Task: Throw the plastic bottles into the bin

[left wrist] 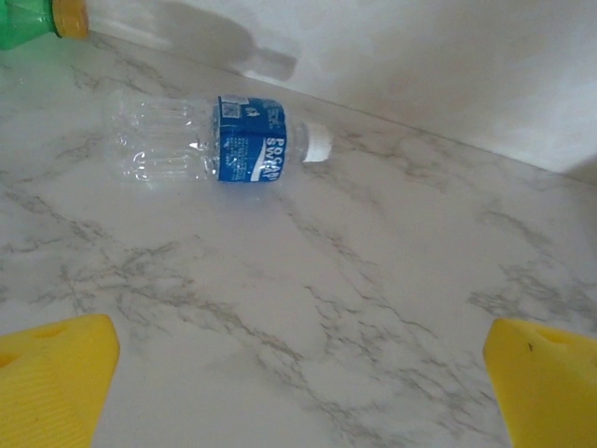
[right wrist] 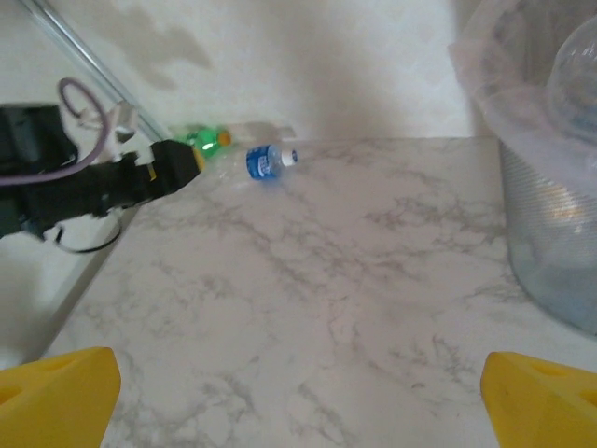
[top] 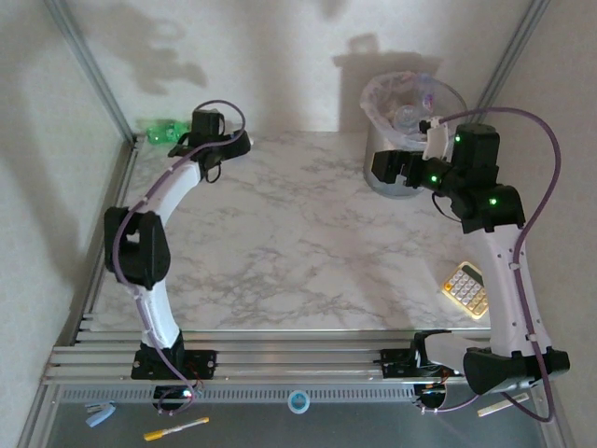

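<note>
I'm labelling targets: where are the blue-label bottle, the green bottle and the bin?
blue-label bottle (left wrist: 247,154): left wrist view, on its label.
green bottle (left wrist: 20,23): left wrist view, on its body.
bin (right wrist: 550,233): right wrist view, on its grey wall.

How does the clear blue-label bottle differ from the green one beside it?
The clear bottle has a blue label and white cap; the green bottle has an orange cap. The clear bottle lies nearer the left wrist camera than the green bottle. Both lie sideways on the table.
</note>
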Motion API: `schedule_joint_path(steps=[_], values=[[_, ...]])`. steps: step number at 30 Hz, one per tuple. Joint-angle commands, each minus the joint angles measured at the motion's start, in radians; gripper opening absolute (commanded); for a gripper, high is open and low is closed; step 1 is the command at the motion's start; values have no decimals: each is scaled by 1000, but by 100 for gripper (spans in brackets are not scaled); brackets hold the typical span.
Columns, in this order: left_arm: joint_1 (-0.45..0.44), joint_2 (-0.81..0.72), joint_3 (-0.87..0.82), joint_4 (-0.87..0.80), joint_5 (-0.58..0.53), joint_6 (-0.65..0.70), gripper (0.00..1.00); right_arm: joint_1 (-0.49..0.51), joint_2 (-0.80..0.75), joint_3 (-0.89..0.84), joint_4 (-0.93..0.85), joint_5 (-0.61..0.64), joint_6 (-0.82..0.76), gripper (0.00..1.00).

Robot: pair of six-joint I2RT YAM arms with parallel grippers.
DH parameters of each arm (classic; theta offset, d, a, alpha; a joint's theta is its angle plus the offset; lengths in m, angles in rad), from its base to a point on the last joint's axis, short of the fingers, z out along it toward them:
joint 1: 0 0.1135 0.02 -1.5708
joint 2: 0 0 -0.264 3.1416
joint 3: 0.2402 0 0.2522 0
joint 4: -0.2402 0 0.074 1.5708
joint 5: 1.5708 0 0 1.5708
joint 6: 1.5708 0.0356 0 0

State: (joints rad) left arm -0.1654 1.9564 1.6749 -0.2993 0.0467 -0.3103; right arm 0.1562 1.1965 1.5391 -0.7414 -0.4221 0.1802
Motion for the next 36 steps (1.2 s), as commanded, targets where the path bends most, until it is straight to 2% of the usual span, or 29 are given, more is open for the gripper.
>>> schedule_joint_path(steps=[1,9,20,27,32,36], values=[[18,98,110,-73,-66,81,100,8,-18,-29,-19,-37,-1,99],[41,359,427,-169,-79,286,100,17,3,-62,-48,-72,-24,99],[49,656,794,-348,-188,532,100,31,85,-30,-124,-72,-67,99],[68,724,807,-274,-244,638,100,87,154,2,-160,-55,-75,99],[82,767,831,-241,-229,695,100,135,193,27,-165,-28,-76,99],[90,792,850,-250,-155,726,100,172,228,56,-175,-8,-82,99]])
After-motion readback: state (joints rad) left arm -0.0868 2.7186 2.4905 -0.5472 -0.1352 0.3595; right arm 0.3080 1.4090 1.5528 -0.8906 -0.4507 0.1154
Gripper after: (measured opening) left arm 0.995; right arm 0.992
